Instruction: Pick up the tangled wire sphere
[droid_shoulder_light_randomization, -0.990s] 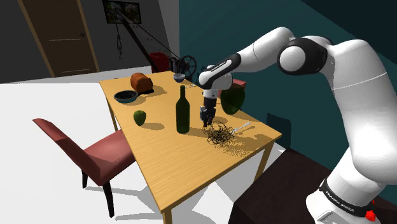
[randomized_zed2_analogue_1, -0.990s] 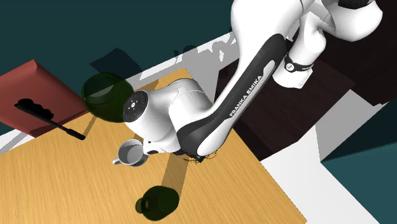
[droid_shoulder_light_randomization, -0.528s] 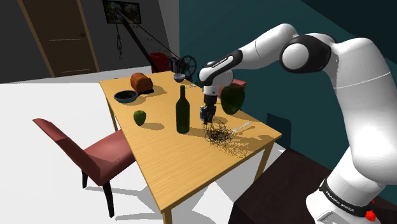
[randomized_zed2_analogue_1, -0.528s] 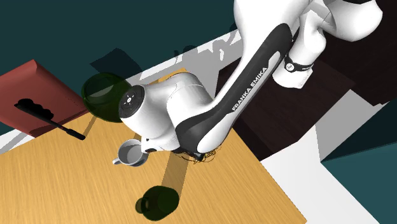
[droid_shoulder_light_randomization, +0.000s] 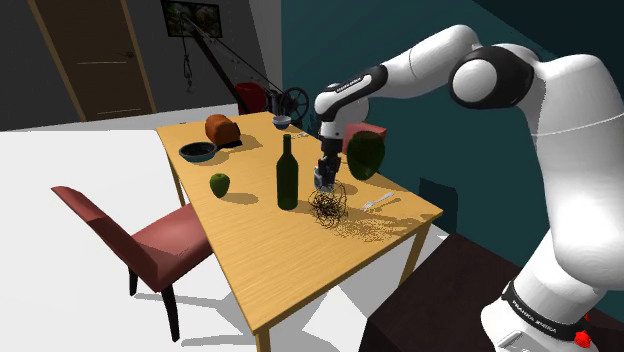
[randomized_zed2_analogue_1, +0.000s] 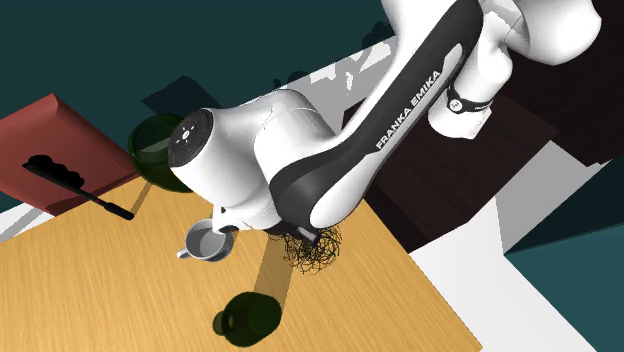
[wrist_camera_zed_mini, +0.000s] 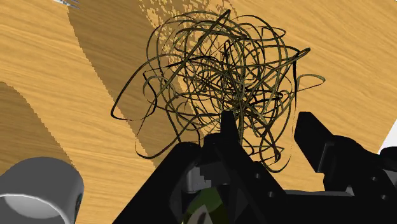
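Dark wire sphere (wrist_camera_zed_mini: 219, 89) — in gripper (wrist_camera_zed_mini: 266, 130)

1 wire sphere (droid_shoulder_light_randomization: 329, 203), 1 bottle (droid_shoulder_light_randomization: 287, 177), 1 bowl (droid_shoulder_light_randomization: 198, 152), 1 cup (randomized_zed2_analogue_1: 205, 242)

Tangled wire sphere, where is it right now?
In the shoulder view, the wire sphere hangs from the gripper above the table, right of the green bottle.

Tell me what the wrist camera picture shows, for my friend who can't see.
A tangled ball of dark wire is pinched between the end effector's two black fingers. Behind it is a wooden table with the ball's shadow, and a grey cup sits near the end effector.
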